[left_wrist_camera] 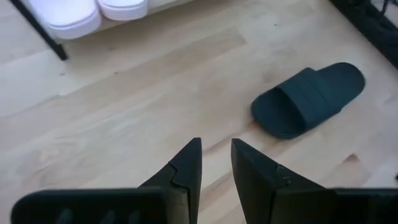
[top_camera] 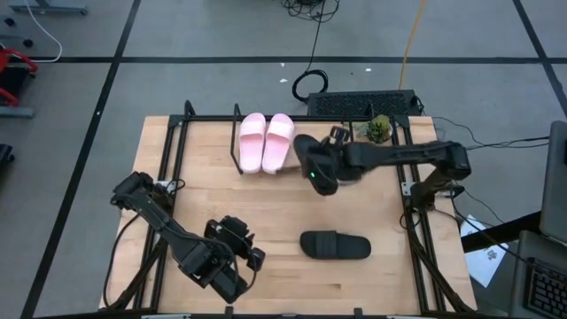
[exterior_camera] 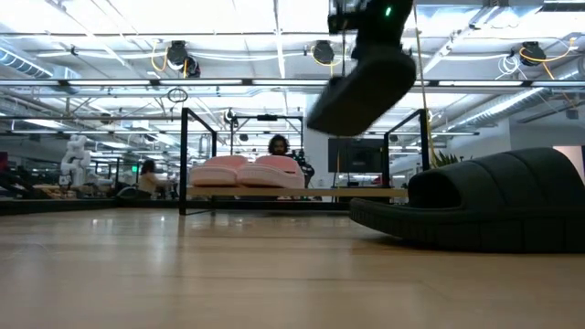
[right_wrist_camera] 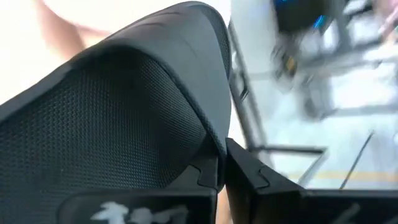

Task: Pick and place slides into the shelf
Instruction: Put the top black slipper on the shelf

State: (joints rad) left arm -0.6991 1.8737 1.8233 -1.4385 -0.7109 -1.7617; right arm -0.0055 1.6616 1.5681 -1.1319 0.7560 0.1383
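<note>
Two pale pink slides [top_camera: 266, 142] sit side by side on the shelf's board at the table's far edge, between the thin black rods of the shelf [top_camera: 237, 133]; the low view shows them [exterior_camera: 245, 172] too. One black slide [top_camera: 335, 245] lies flat on the table near the middle; it also shows in the left wrist view [left_wrist_camera: 308, 98]. My right gripper [top_camera: 321, 174] is shut on the other black slide [top_camera: 308, 152], high over the table just right of the pink pair. My left gripper [left_wrist_camera: 216, 149] hovers near the table's near-left part, narrowly open, touching nothing. My right gripper pinches the black slide by the edge of its wide strap [right_wrist_camera: 211, 146] between its two fingers [right_wrist_camera: 252, 177]. The slide [exterior_camera: 361, 87] is lifted well clear of the table and hangs tilted below the gripper, one end lower than the other.
A keyboard [top_camera: 363, 104] sits off the table, beyond its near right side, and a small green plant [top_camera: 379, 129] at the table's far right corner. Black frame rails [top_camera: 425, 239] run along the table's sides. Bare wood lies between the shelf and the lying slide. People show in the room behind [exterior_camera: 277, 146].
</note>
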